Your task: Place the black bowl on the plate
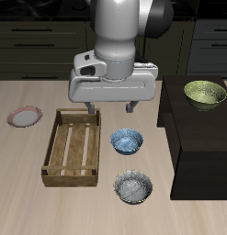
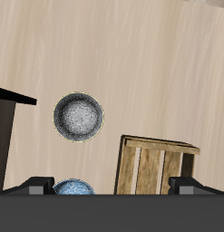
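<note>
The black bowl (image 1: 133, 187) stands upright on the table near its front edge; its speckled grey inside shows in the wrist view (image 2: 79, 117). The plate (image 1: 25, 117), pink-red rimmed with a pale centre, lies far across the table beyond a wooden crate; it is out of the wrist view. My gripper (image 1: 113, 108) hangs open and empty above the table, farther back than the black bowl and well above it. Its fingertips (image 2: 36, 188) stand wide apart.
A wooden slatted crate (image 1: 73, 147) sits between the plate and the bowls, also in the wrist view (image 2: 159, 166). A blue-and-white bowl (image 1: 126, 140) stands just behind the black bowl. A yellow-green bowl (image 1: 205, 94) rests on a dark cabinet (image 1: 202, 147) beside them.
</note>
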